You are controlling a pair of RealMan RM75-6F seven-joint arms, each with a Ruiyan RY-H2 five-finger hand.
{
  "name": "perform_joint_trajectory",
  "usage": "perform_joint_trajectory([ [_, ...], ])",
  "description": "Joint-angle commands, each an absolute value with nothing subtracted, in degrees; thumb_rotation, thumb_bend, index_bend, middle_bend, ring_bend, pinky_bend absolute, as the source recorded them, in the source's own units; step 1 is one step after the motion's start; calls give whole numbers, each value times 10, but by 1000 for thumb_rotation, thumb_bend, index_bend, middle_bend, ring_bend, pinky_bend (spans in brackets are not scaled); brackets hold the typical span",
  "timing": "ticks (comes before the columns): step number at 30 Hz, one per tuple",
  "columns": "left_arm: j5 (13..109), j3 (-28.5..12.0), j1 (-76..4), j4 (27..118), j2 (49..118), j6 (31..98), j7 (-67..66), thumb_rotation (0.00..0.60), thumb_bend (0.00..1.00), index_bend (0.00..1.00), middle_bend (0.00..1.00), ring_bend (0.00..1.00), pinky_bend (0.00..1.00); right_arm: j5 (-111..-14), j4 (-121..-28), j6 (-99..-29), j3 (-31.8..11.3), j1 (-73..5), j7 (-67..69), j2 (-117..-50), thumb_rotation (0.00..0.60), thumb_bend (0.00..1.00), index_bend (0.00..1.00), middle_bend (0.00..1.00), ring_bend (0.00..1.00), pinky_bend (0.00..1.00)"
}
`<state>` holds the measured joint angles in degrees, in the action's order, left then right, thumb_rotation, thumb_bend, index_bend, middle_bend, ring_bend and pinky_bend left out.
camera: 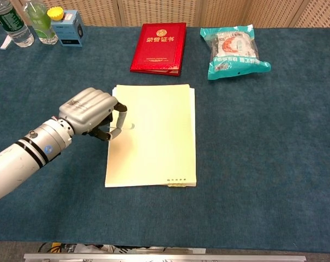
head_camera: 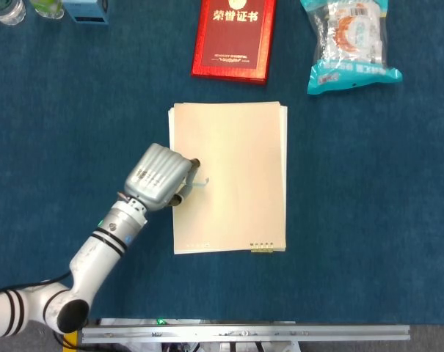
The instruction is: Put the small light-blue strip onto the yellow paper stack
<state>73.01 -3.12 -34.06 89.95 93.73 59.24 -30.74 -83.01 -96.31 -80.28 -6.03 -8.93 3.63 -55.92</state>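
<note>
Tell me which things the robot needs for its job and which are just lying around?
For the job:
- left hand, pinching the strip
- small light-blue strip, held over the paper
- yellow paper stack

Just lying around:
- red certificate folder
- teal snack bag
- water bottle
- clear drink bottle
- small blue box

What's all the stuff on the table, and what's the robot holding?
yellow paper stack: one, pale yellow, table middle
light-blue strip: one, pale blue, pinched over the stack's left part
certificate book: one, red, behind the stack
snack bag: one, teal and white, far right
bottles: two, clear, far-left corner
small box: one, blue, beside the bottles
table: one, dark blue cloth
left hand: one, silver, holds the strip
right hand: not in view
</note>
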Motion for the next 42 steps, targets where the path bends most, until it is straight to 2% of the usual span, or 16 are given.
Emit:
perform_joint_trajectory([
  [1, 720, -34, -347, 888, 948, 585, -318, 600, 400, 602, 1000, 1000, 1000, -830, -963, -803, -60, -89, 37, -559, 600, 89, 155, 262, 118, 225],
  [9, 688, -35, -360, 876, 961, 565, -345, 600, 401, 584, 1000, 1000, 1000, -829, -960, -806, -59, -86, 41, -559, 600, 89, 155, 262, 118, 225],
  [26, 615, -21, -379, 929, 936, 546, -405, 600, 402, 478, 1000, 1000, 1000, -831, -962, -813, -60, -81, 43, -556, 600, 88, 155, 262, 118, 225],
  [42, 608, -5, -380, 978, 921, 570, -406, 600, 403, 451, 1000, 1000, 1000, -833, -960, -817, -59, -77, 46, -556, 600, 89, 155, 262, 119, 225],
])
